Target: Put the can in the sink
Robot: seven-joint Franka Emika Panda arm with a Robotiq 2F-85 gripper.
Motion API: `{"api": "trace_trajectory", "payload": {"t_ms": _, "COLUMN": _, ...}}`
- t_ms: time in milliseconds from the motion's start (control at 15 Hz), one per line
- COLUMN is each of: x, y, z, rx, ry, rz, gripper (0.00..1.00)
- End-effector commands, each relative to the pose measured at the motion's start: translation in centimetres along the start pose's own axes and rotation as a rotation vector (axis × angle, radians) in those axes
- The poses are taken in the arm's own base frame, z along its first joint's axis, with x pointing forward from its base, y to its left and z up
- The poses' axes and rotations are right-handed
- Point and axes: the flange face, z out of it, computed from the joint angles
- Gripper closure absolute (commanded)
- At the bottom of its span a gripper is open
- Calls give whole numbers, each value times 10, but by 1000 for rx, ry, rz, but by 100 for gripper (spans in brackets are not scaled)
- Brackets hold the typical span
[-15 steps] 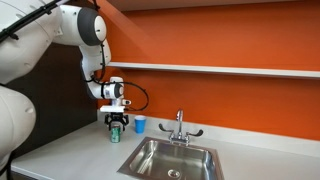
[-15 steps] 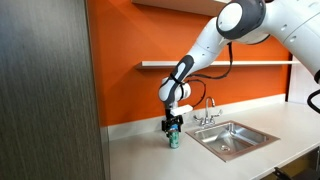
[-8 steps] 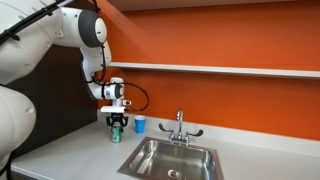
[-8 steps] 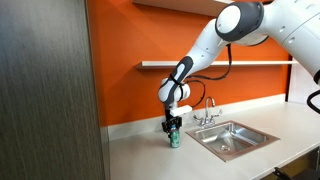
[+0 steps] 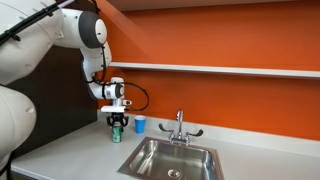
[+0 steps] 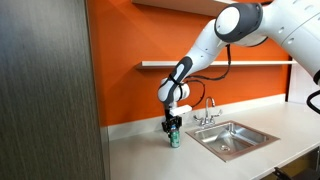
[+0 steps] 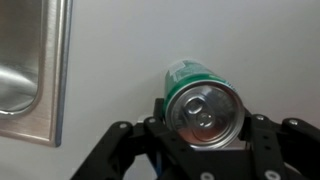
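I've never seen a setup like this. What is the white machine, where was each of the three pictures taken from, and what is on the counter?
The white machine is a robot arm ending in a two-fingered gripper. Two pictures come from cameras standing in the room. The third looks down from a camera on the arm's wrist. On the pale counter stand a green can and a small blue cup, next to a steel sink with a chrome faucet. The gripper's fingers flank the can, which stands on the counter. They are squeezing it.
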Motion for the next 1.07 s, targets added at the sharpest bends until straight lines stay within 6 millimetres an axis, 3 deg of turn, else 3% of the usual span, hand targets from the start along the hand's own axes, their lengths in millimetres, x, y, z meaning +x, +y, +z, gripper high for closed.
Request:
{"api": "trace_trajectory", "payload": {"t_ms": 0, "x": 5, "y": 2, "z": -2, "rx": -17, "ry": -20, "rz": 23, "gripper": 62}}
{"api": "trace_trajectory", "payload": {"t_ms": 667, "x": 1, "y": 3, "z": -17, "rx": -21, "ry": -12, "rz": 52, "gripper": 62}}
{"api": "trace_trajectory", "payload": {"t_ms": 1000, "x": -4, "y": 0, "z": -39, "rx": -28, "ry": 2, "rz": 74, "gripper": 62}}
